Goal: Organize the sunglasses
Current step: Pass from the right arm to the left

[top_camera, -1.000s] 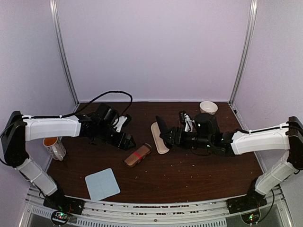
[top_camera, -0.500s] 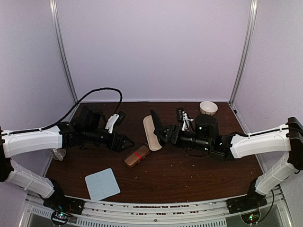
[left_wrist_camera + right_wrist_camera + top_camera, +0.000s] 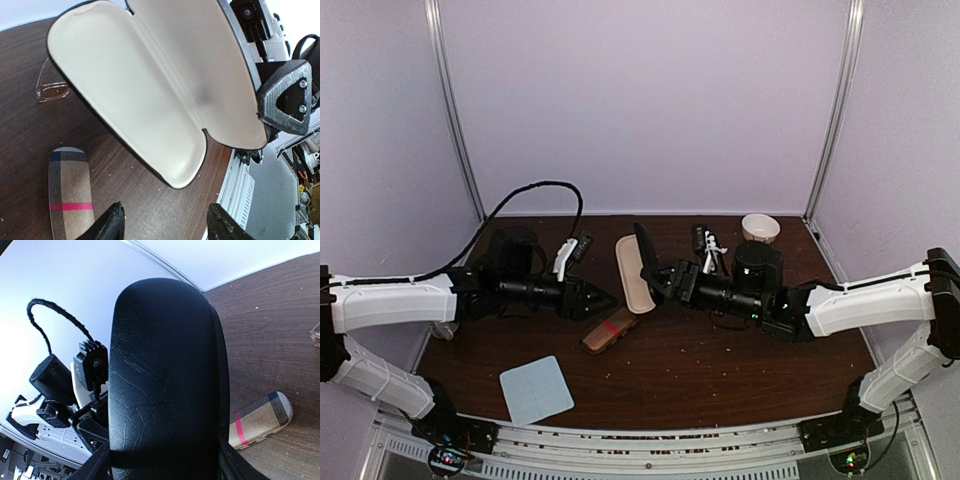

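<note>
- Surface (image 3: 720, 370): one, dark brown wood, speckled with pale crumbs; everything below sits on it or over it.
- Arms: two, white with black wrists, reaching in from either side so the hands nearly meet at the middle.
- Left hand (image 3: 167, 222): one; you see its two fingers spread with nothing between them, low over the surface and pointing at the black case.
- Right hand (image 3: 658, 282): one, clamped on the black case at its near end, with a finger on either side.
- Black case (image 3: 150, 90): one, hinged open and held tilted off the surface; two cream-lined halves, both bare inside.
- Blue cloth (image 3: 536, 389): one pale square, lying flat near the front left.
- Brown case (image 3: 70, 195): one, closed, plaid with a red stripe, lying just beside the left hand.
- Bowl (image 3: 760, 227): one, cream, at the back right.
- Sunglasses (image 3: 52, 91): one pair you can count, thin-framed with clear lenses, lying on the surface beyond the open case's far rim and partly hidden by it. A second pair cannot be made out.
</note>
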